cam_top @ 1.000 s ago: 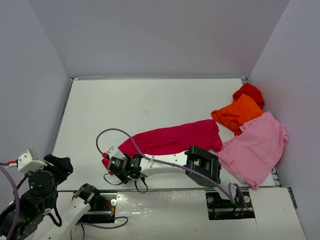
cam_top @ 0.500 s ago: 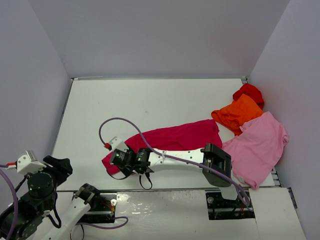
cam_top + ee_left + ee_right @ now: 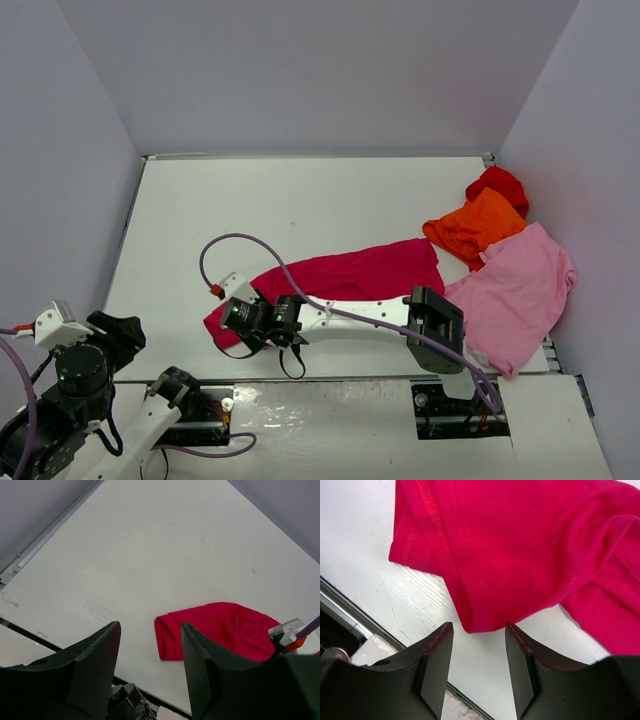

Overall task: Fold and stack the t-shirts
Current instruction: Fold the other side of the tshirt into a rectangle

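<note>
Right gripper (image 3: 478, 630): fingers apart, nothing clamped. The right wrist view shows a folded, stitched corner of the crimson shirt (image 3: 520, 545) lying flat on the table (image 3: 365, 555) just beyond the fingertips. The overhead view hides this gap under the wrist and shows only the right gripper (image 3: 228, 318) over the shirt's near left end.

Left gripper (image 3: 150, 630): fingers apart and empty, held above the table's near left edge. The crimson shirt (image 3: 220, 630) lies well ahead of it.

Only the overhead view shows the full layout:
- Crimson shirt (image 3: 350, 275): stretched across the near middle of the table.
- Light pink shirt (image 3: 515, 295): at the right, touching the crimson one.
- Orange shirt (image 3: 475, 228): behind the pink one.
- Red shirt (image 3: 497, 185): behind the orange one.
</note>
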Tool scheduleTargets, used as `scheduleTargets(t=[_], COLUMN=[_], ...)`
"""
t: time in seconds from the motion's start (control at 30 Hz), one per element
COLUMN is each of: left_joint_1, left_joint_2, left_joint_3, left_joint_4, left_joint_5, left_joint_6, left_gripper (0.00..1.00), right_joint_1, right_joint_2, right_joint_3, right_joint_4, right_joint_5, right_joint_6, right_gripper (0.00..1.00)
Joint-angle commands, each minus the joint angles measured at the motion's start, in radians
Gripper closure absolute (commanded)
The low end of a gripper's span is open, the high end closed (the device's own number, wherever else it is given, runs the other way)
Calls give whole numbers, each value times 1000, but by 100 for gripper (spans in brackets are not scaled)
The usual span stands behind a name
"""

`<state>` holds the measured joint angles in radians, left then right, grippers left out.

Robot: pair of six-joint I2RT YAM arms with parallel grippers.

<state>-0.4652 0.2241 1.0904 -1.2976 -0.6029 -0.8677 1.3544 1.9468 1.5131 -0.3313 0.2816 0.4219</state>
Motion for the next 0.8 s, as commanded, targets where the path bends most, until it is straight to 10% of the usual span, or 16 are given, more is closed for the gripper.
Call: scheduleTargets(t=[0.0, 0.37, 0.77], left_joint_1=[-3, -3, -3], left_joint_2=[21, 28, 40], left_joint_3=[5, -1, -10], left_joint_4=[33, 41, 47], left_joint_5=[-5, -2, 4], left_joint_6=[-2, -1, -1], left_gripper=[52, 52, 52], right_joint_1=[-5, -9, -23], right_joint_2=[12, 74, 103], right_joint_3=[19, 4, -12], right_joint_4=[-7, 19, 24], right_joint_5=[4, 12, 10], right_joint_6=[16, 18, 24], right_gripper=[57, 60, 98])
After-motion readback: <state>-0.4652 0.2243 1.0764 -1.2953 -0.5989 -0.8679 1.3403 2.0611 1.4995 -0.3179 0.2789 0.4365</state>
